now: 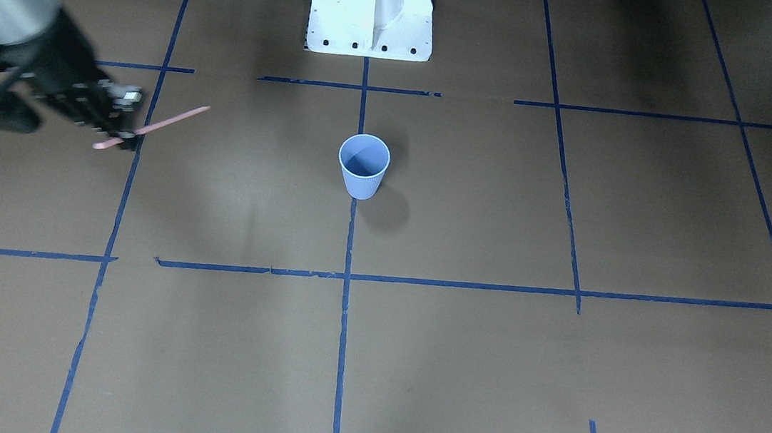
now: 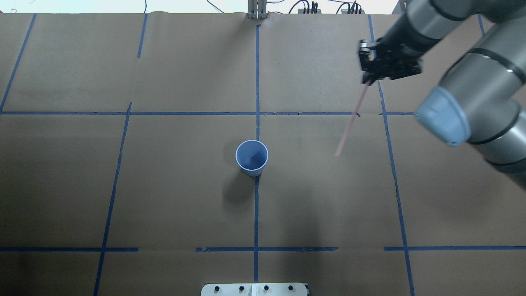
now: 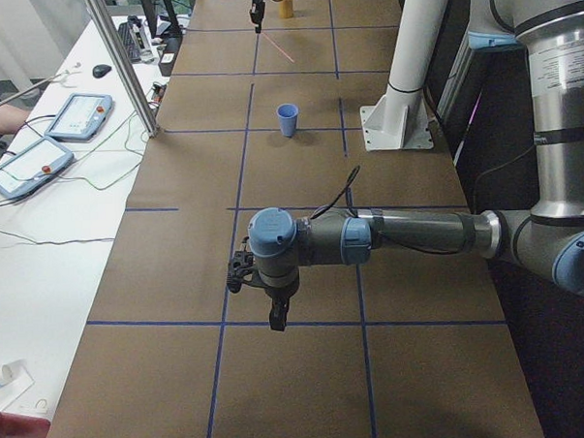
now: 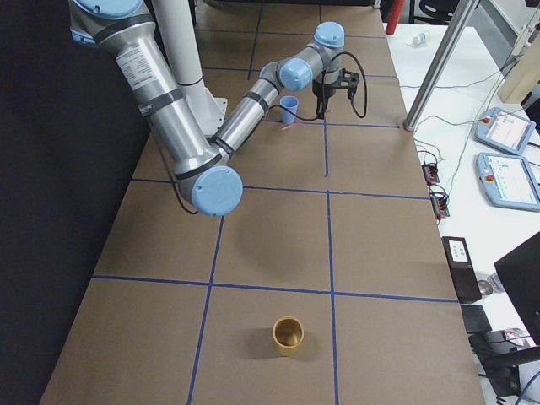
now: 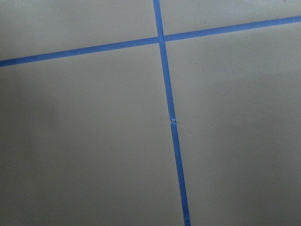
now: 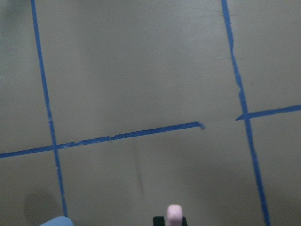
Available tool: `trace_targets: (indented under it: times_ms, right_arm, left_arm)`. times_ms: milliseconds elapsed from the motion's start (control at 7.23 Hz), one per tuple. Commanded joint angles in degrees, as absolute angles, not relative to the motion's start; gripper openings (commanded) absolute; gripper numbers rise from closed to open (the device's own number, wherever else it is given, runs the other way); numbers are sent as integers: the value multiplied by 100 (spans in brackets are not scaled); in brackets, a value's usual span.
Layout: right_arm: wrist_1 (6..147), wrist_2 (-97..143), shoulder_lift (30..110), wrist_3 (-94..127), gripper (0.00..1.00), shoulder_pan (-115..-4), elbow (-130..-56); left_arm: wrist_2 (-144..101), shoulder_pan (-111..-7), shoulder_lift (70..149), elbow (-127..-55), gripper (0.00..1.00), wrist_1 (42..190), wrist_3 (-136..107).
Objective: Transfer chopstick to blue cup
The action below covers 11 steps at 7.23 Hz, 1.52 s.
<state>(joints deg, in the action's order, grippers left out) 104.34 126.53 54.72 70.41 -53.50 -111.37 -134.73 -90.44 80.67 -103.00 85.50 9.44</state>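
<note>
Blue cup: the blue cup (image 2: 252,156) stands upright and empty on the table (image 2: 164,205), on the centre tape line a little out from the robot's base; nothing is in it yet.
Chopstick: the chopstick (image 2: 351,119) is off to the cup's right and farther out. It is well apart from the cup and slanted, with its long free end pointing back toward the cup's side. It looks lifted clear of the table.
Right hand: the right hand (image 2: 370,78) is closed on the chopstick close to one end, so only a short stub sticks out past the fingers.
Done: judging by this, the pick-up is finished.
Left to do: carry the chopstick across over the rim, tip it more upright, lower the free end inside and let go.
In the way: nothing stands between the chopstick and the cup, only bare paper crossed by blue tape lines (image 2: 257,213). The likely trouble is the light cup tipping if the slanted stick catches its rim.
White mount: the white mount (image 1: 372,7) stands behind the cup, out of the path.
Left hand: the left hand (image 3: 275,312) hangs over bare table far toward the left end. It has no part in this step, and I cannot tell how far open it is.
Tan cup: a tan cup (image 4: 288,335) stands alone at the far right end.
Side table: a side table (image 3: 41,249) beyond the far edge carries handheld control units (image 3: 79,114) and cables.
</note>
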Motion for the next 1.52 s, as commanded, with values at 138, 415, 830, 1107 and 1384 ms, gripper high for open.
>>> trace_targets:
  times_ms: [138, 415, 830, 1107, 1384]
  right_arm:
    - [10635, 11569, 4336, 9304, 0, -4283, -10533]
    - [10626, 11321, 4245, 9439, 0, -4070, -10398]
    - [10600, 10961, 4236, 9431, 0, -3894, -10143]
    - [10591, 10934, 4219, 9448, 0, -3850, -10090]
    - [10565, 10681, 4087, 9632, 0, -3632, -9880]
  left_arm:
    - [-13474, -9044, 8068, -10318, 100, 8552, 940]
    - [-13474, -9044, 8068, -10318, 100, 8552, 940]
    - [-13474, -9044, 8068, -10345, 100, 8552, 940]
    - [-13474, -9044, 8068, -10345, 100, 8552, 940]
    - [-13474, -9044, 8068, -10345, 100, 8552, 940]
